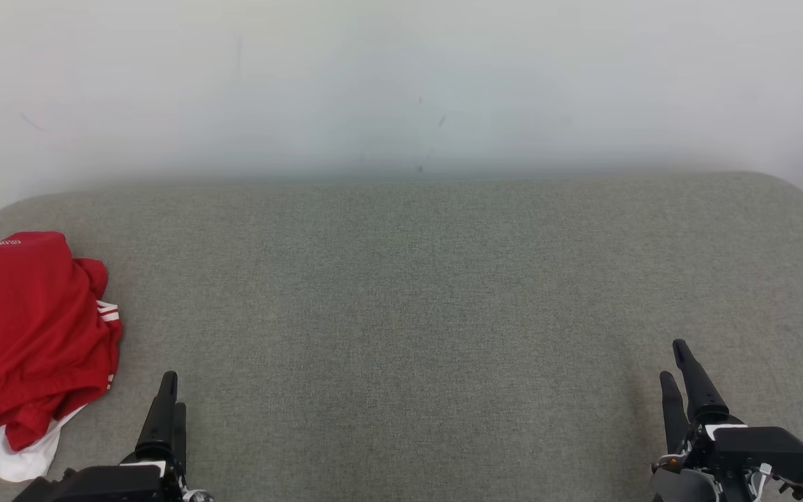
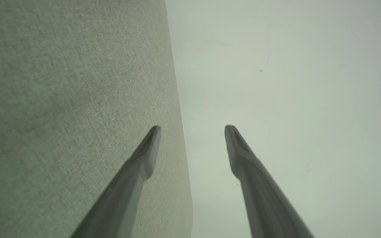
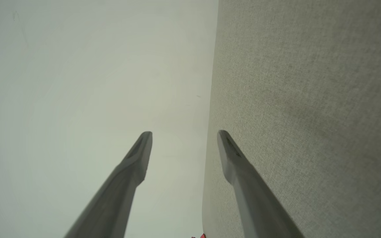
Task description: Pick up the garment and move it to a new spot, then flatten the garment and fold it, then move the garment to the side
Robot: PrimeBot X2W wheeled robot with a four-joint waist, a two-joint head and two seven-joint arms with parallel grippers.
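- The crumpled red garment with white stripes and a white underlayer (image 1: 32, 335) lies heaped at the left end of the grey-green woven fabric surface (image 1: 401, 293). The frame cuts off its left side.
- Its collar, sleeves and hems are buried in folds, so what kind of garment it is cannot be told.
- The left gripper (image 1: 173, 394) hovers over the surface's near edge, just right of the heap and apart from it. Its two long dark fingers are spread, with nothing between them.
- The first pickup looks like the step in hand, and this arm is the closer one. It should come down on a raised fold, pinch through all the layers, and lift until the hanging cloth is off the surface.
- The wide middle of the surface would suit as the new spot.
- The right gripper (image 1: 673, 359) sits over the surface's near right end, well apart from the garment, fingers likewise spread and holding nothing.
- In the right wrist view a red speck (image 3: 202, 236) touches the bottom edge; it is too small to identify.
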